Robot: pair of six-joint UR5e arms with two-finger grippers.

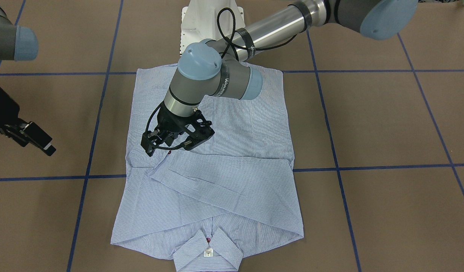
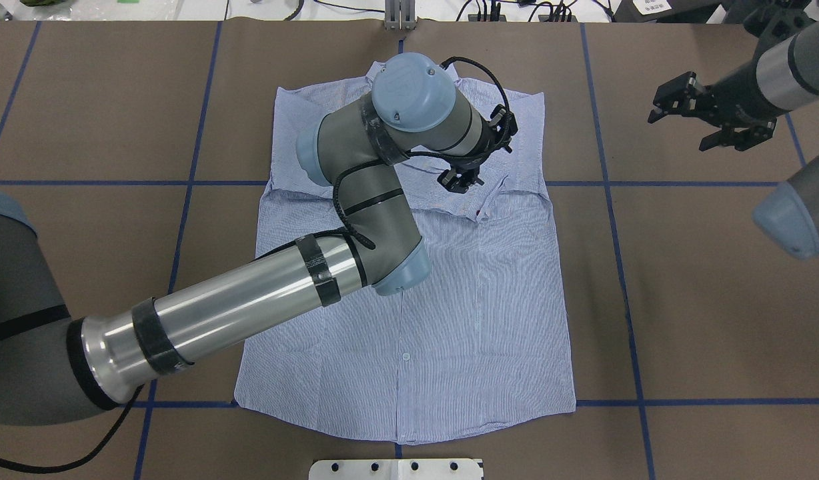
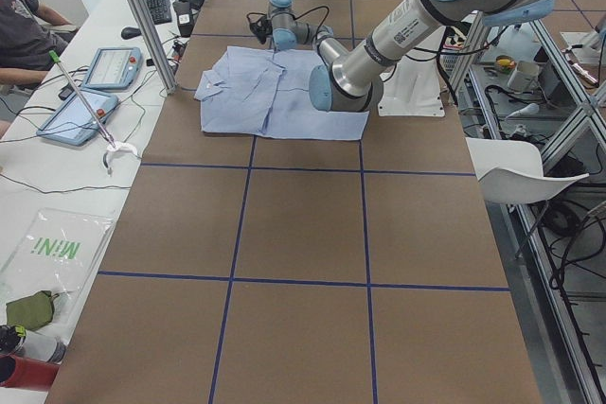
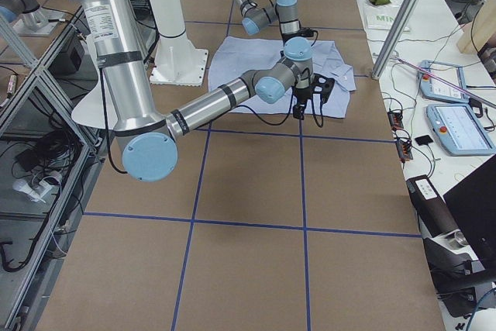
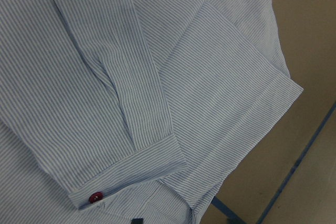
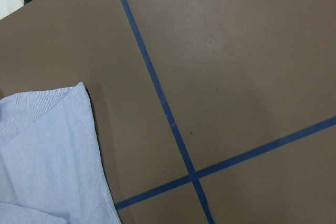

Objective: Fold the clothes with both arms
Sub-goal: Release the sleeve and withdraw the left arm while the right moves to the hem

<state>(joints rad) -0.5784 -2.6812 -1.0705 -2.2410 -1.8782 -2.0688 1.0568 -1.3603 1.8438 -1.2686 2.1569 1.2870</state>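
Front view: the shirt (image 1: 232,189) is flat on the counter (image 1: 387,124), collar pointing away from the robot, sleeves crossed over the chest. The left pincer (image 1: 167,148) hangs spread right above the sleeve cuff (image 1: 162,166), pinching nothing.

Overhead: the right pincer (image 2: 679,130) is spread and empty too, well off the shirt's right edge, so the left one's way closer.

Left wrist cam: cuff lying flat just below.

Overhead and front cameras look steeply down from opposite sides on the same shirt (image 2: 449,300), side cameras sight along the counter (image 3: 303,234), and wrist cameras look down from close range.
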